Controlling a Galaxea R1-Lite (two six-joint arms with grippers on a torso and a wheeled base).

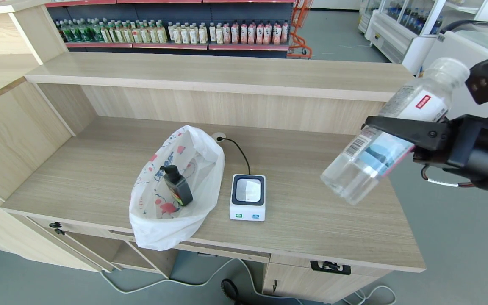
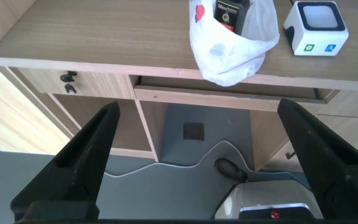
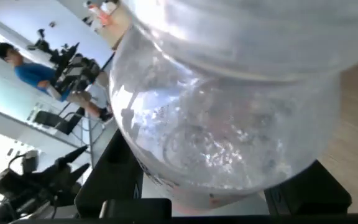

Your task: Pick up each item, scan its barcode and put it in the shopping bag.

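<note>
Your right gripper (image 1: 400, 127) has its jaws closed around the water bottle (image 1: 356, 167), about at the middle, over the label. The bottle hangs in the air above the counter (image 1: 311, 220), up and to the right of the scanner (image 1: 248, 196) and well apart from it. It is tilted, with the base pointing down toward the scanner side and the cap pointing up and away.

I judge the bottle to be full or nearly full, so it will feel rather heavy for its thin, clear wall. The plastic is smooth and the label film is probably slippery. The wall will give a little if you press hard. A hold at the middle, as you have now, seems good to me because the weight is balanced on both sides. The right wrist view shows the bottle (image 3: 229, 124) sitting deep between the fingers.

The barcode (image 1: 357, 145) lies on the label, near the lower finger. It looks turned upward and not toward the scanner window, so you may need to rotate the wrist.

The shopping bag (image 1: 201, 156) stands just beside the scanner on its left, already with a dark pump bottle (image 1: 177, 185) inside.

Your left gripper (image 2: 199, 109) has its jaws wide apart and holds nothing. It is higher than the scanner, in front of the counter edge.
</note>
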